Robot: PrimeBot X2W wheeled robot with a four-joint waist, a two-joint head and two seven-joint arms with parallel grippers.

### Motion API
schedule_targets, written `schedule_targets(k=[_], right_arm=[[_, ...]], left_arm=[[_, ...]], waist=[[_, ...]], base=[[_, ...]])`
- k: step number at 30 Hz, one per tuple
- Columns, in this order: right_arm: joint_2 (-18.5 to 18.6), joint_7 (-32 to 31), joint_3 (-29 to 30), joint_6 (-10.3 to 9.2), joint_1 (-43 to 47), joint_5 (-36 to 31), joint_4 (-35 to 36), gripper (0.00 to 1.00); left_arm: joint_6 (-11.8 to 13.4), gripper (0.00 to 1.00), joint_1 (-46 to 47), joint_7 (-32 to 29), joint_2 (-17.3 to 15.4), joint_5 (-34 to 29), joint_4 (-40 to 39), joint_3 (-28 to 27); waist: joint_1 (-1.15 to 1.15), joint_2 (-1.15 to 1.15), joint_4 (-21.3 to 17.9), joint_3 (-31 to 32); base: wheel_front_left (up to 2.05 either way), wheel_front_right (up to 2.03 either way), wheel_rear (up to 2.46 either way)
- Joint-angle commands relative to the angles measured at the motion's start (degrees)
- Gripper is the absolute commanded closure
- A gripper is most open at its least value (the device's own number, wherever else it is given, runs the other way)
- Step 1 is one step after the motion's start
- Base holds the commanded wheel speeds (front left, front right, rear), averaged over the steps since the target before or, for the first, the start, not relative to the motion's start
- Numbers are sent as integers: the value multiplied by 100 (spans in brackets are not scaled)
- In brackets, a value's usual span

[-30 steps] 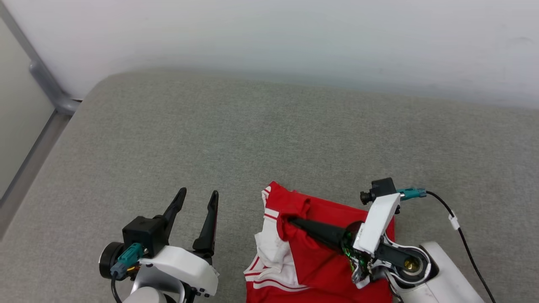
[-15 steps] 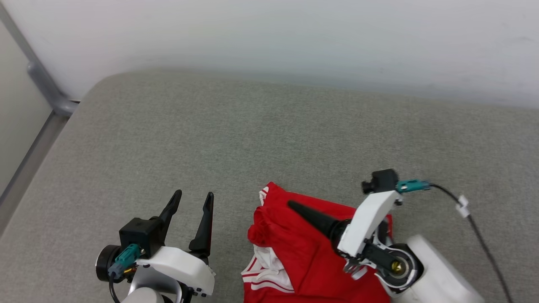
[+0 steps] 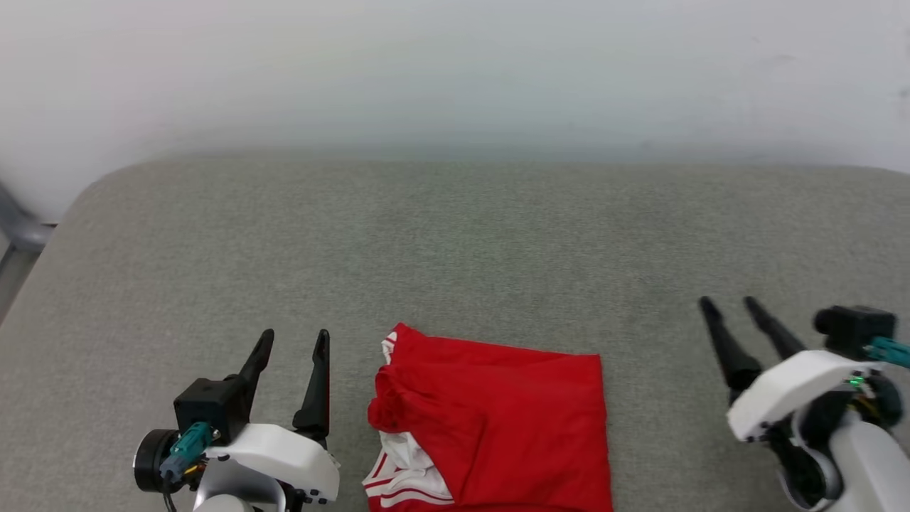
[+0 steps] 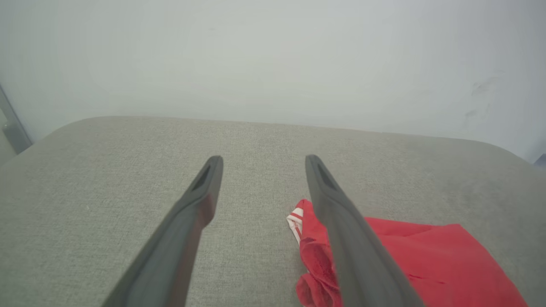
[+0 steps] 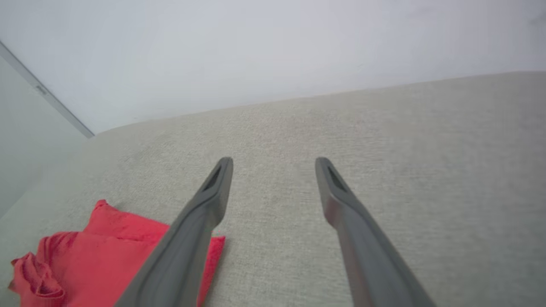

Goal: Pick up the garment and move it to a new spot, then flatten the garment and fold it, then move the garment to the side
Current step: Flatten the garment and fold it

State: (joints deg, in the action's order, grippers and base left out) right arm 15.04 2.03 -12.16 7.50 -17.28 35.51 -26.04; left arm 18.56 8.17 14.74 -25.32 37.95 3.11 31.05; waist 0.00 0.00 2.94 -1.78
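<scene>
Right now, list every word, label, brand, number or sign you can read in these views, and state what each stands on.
There is no readable text in any view.
garment: folded with a plain red face up and red-and-white striped trim at its left edge; no lettering shows.
grey cushion: no writing.
wall: no writing.

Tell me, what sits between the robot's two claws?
In the head view, the folded red garment lies on the grey cushion between the open left gripper and right gripper.
</scene>
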Motion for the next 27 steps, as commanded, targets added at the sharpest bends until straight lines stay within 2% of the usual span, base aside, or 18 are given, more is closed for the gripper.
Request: schedule_targets(k=[1,6,12,17,27], right_arm=[[8,110,351,-3,198,-364,222,0],[-238,175,1233,-3,810,-1458,1326,0],[-706,-85,1587,-3,1604,-2170,2689,0],[-959,-307,1626,-3,2101,-2223,3289,0],[-1151,-566,1745,-3,2429,-2086,3535,0]], left_arm=[[58,0,-54,19,-41,-52,-43,-61],[185,0,-103,36,-104,-167,-114,-215],[313,0,-254,46,-166,-305,-199,-324],[426,0,-517,51,-210,-393,-257,-379],[429,0,-656,55,-146,-415,-307,-434]], waist=[[0,0,-137,26],[0,0,-266,40],[0,0,-349,143],[0,0,-405,229],[0,0,-356,278]], base=[[0,0,0],[0,0,0],[0,0,0],[0,0,0],[0,0,0]])
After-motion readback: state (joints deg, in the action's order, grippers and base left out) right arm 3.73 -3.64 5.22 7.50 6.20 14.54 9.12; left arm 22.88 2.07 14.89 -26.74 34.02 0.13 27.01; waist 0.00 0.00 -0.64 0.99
